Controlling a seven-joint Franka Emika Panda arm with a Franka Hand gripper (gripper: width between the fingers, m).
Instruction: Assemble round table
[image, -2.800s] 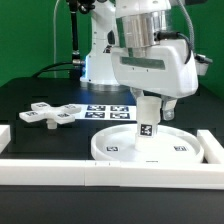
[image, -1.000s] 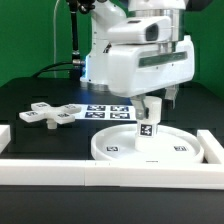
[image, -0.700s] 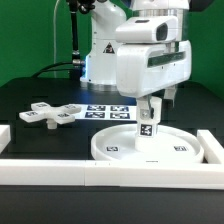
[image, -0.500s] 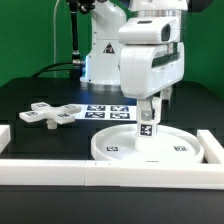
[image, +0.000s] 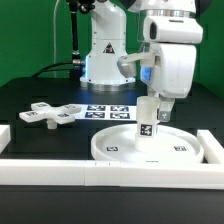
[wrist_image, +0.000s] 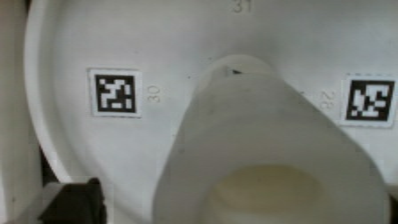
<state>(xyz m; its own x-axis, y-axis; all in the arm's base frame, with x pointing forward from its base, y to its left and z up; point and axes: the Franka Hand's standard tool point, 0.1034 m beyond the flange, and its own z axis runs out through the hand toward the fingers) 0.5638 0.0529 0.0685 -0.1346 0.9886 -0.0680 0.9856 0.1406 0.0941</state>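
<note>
The round disc (image: 150, 147) lies flat on the table at the exterior view's right. The short cylinder leg (image: 147, 124) stands upright on its middle, a tag facing the camera. My gripper (image: 150, 108) sits over the leg's top with its fingers either side and looks open. In the wrist view the leg (wrist_image: 249, 150) fills the centre over the disc (wrist_image: 160, 40), and one dark finger (wrist_image: 71, 200) stands apart from the leg's side. The other finger is hidden. The cross-shaped foot piece (image: 48, 114) lies on the table at the exterior view's left.
The marker board (image: 108, 111) lies behind the disc. Long white border bars (image: 60, 170) run along the front, with a side bar running back at the exterior view's right. The arm's base (image: 100, 55) stands at the back.
My hand has turned about its vertical axis above the leg. The leg's tag faces the same way as before. The disc and foot piece have not moved.
</note>
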